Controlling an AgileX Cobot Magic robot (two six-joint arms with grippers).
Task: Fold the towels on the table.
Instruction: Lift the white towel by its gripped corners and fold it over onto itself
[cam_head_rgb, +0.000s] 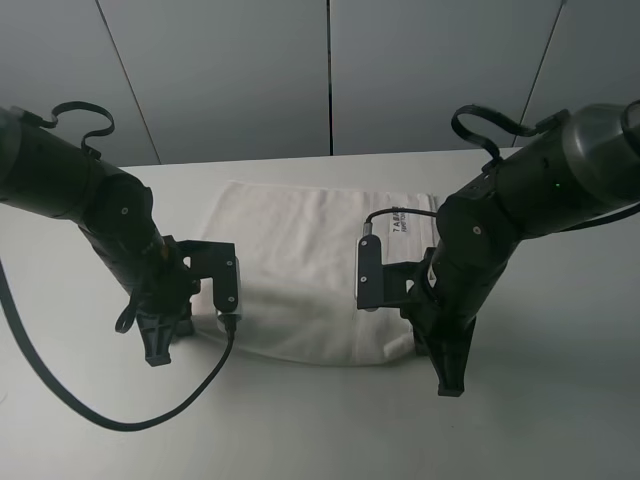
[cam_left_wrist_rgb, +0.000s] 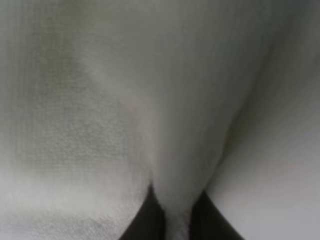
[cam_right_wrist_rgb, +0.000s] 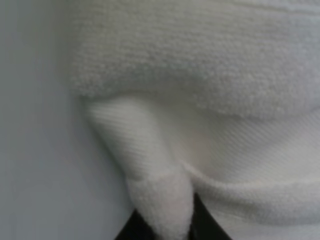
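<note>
Lowest in frame, left gripper (cam_head_rgb: 157, 350) and right gripper (cam_head_rgb: 450, 382) each pinched the towel (cam_head_rgb: 300, 270); grasp seemed done, next needing an even lift.

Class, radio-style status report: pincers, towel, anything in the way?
Left pincer shut on towel, near edge. Right pincer shut on towel, near edge. Towel lies spread on table. No obstruction visible.

The towel (cam_head_rgb: 300, 270) is white terry cloth with a soft, nubbly looped pile, while its border band (cam_right_wrist_rgb: 125, 135) is a flatter, tighter weave with fine diagonal ribs. The table (cam_head_rgb: 560, 410) is plain white, smooth and matt, with hardly any gloss. The arm casings (cam_head_rgb: 70, 190) are black and smooth with a dull sheen, like hard plastic or painted metal.
</note>
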